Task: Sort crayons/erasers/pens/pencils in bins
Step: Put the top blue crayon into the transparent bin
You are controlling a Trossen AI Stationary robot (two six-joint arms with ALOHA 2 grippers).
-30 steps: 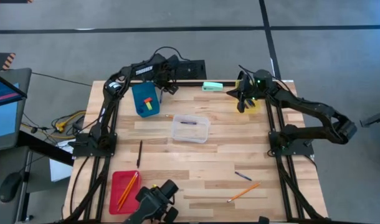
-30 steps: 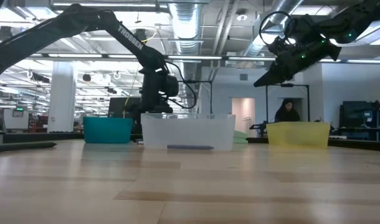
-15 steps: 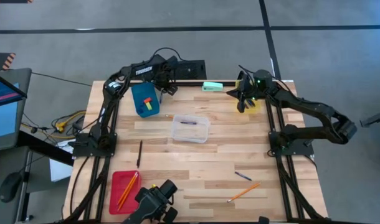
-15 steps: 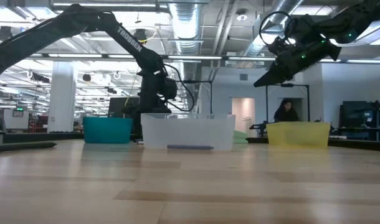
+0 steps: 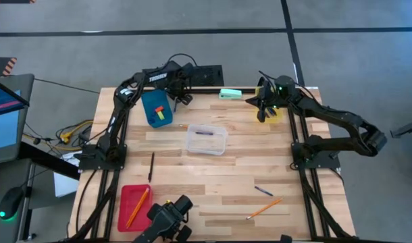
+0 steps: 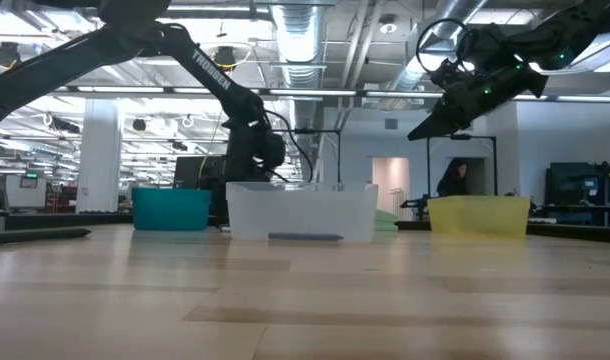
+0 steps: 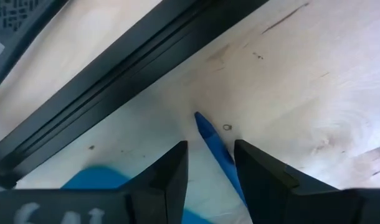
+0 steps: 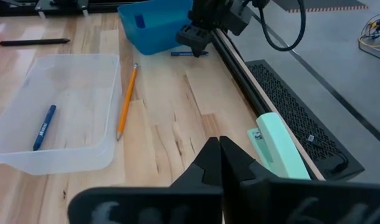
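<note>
My left gripper [image 5: 182, 95] [image 7: 210, 171] is open, low over the table's far edge beside the blue bin [image 5: 157, 108]. A blue pen [image 7: 210, 135] lies on the wood between its fingers. The blue bin holds yellow and red erasers [image 5: 162, 112]. My right gripper [image 5: 263, 112] [image 8: 220, 163] is shut and empty, hovering above the yellow bin [image 6: 480, 215]. The clear bin [image 5: 207, 140] holds one blue pen [image 8: 43, 127]. The red bin [image 5: 134, 206] holds pencils. A black pen [image 5: 151, 166], a blue pen [image 5: 263, 191] and a pencil [image 5: 263, 208] lie loose on the table. My left gripper points down from above, with one finger [image 7: 171, 177] on each side of the blue pen's shaft [image 7: 224, 158], which lies flat on the table. I cannot tell whether either finger touches the pen.
A flat mint-green object [image 5: 229, 94] lies at the far edge between the arms. Another pencil [image 8: 126, 99] lies beside the clear bin. A black rail [image 7: 115, 74] runs along the far edge close to my left gripper. A person [image 6: 457, 180] stands far behind the table.
My left gripper has moved down a little toward the table, beside the blue bin.
</note>
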